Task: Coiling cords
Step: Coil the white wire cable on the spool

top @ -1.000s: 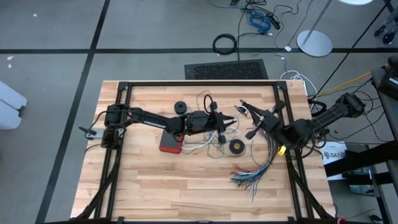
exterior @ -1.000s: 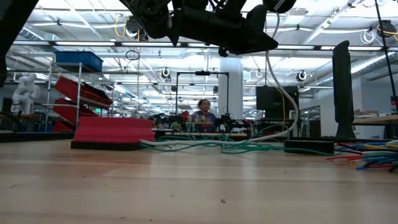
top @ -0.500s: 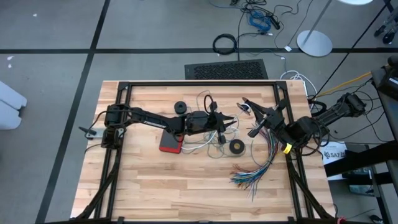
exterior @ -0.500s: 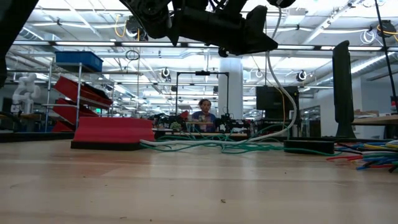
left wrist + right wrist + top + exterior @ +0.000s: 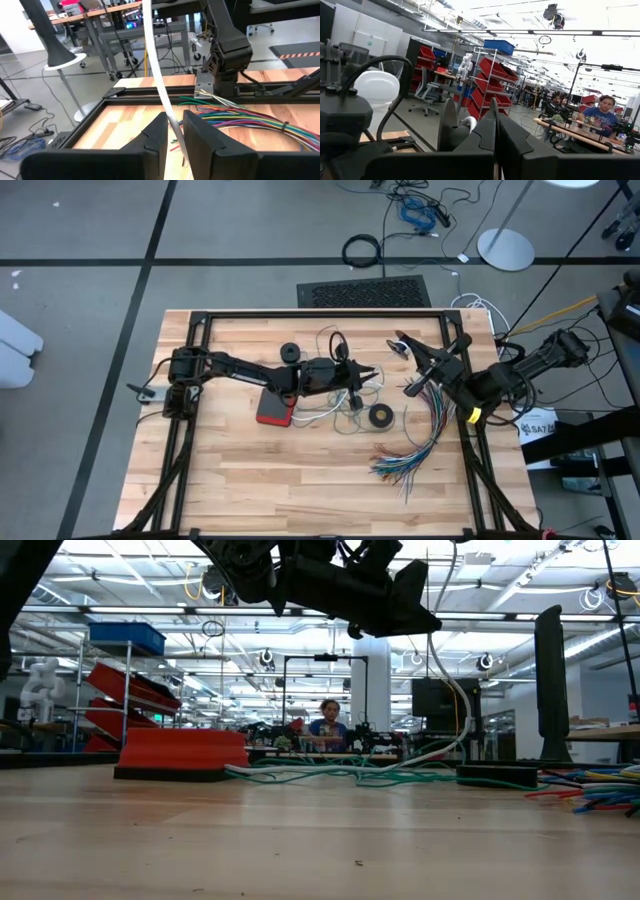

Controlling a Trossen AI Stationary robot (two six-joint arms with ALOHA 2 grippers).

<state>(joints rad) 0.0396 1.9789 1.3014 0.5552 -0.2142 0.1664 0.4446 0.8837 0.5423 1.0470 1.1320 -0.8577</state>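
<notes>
The white cord (image 5: 152, 60) runs from my right gripper (image 5: 400, 344) down through my left gripper (image 5: 175, 122) and on to the table (image 5: 445, 750). My left gripper (image 5: 372, 373) reaches level over the table's middle, closing on this cord. My right gripper is higher and to the right, shut at the cord's end with the small round black-and-white piece (image 5: 454, 129). The teal-green cord (image 5: 338, 420) lies in loose loops on the table under the left gripper, also seen in the low view (image 5: 400, 778). My left gripper is closing on a middle stretch of the white cord (image 5: 171, 116) between its two fingers, which come level from the table's left and lie across it. The cord rises from the fingers toward my right gripper, and its other part hangs in a curve to the table. My right gripper is shut at the white cord's end, lifted clear of the table. The round black-and-white piece (image 5: 454, 129) sticks out beside the shut fingers (image 5: 485, 135). The fingers themselves hide the exact place of contact.
A red flat block (image 5: 275, 410) lies under the left arm. A small black ring (image 5: 380, 416) and a fanned bundle of multicoloured wires (image 5: 415, 448) lie toward the right. A black round piece (image 5: 290, 352) sits farther back. A black frame (image 5: 320, 315) borders the table.
My right gripper has drawn back a little toward the table's right edge and upward, keeping the cord's end. The white cord's hanging stretch has shifted slightly with it.
</notes>
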